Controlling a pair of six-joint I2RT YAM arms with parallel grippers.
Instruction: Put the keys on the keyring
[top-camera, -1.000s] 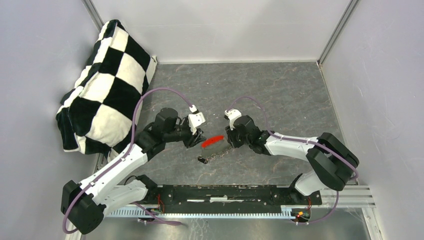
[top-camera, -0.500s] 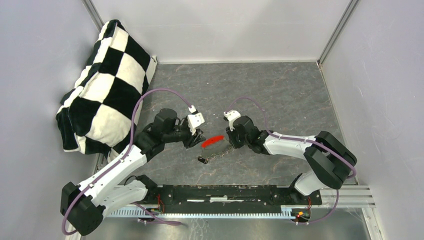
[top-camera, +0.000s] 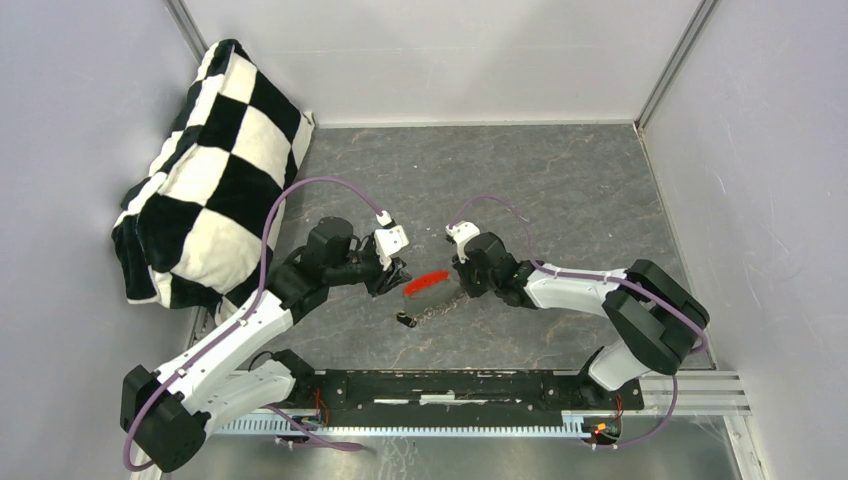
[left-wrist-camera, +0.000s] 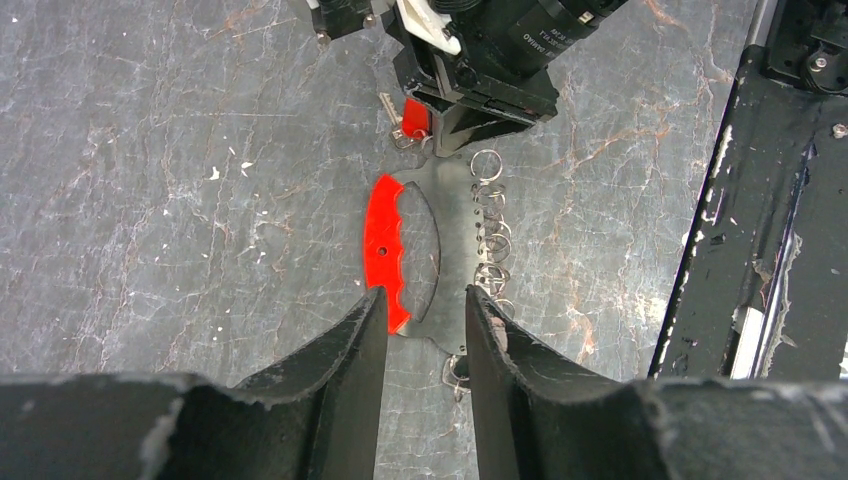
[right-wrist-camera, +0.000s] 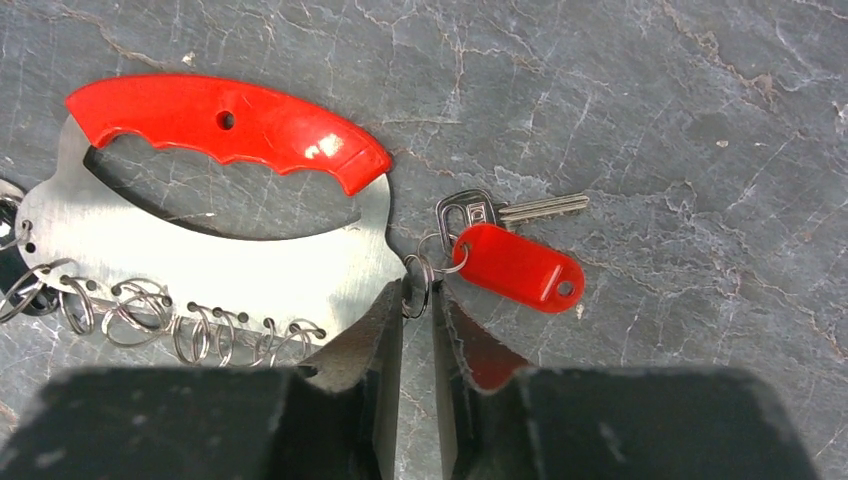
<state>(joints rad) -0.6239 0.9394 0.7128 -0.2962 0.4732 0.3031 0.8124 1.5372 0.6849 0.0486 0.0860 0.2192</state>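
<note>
My left fingers (left-wrist-camera: 372, 330) hover part open over one end of the keyring (right-wrist-camera: 230, 265) — a stiff, slick steel plate with a red band, lying flat on the counter (right-wrist-camera: 650, 120). My right fingers (right-wrist-camera: 385, 335) stand narrow around the small ring (right-wrist-camera: 416, 285) at the plate's corner, the red-headed key (right-wrist-camera: 515, 265) just beside it. Whether they pinch it, I cannot tell. That wire loop looks light, springy and apt to slip — best taken across its flat, close to the plate.
</note>
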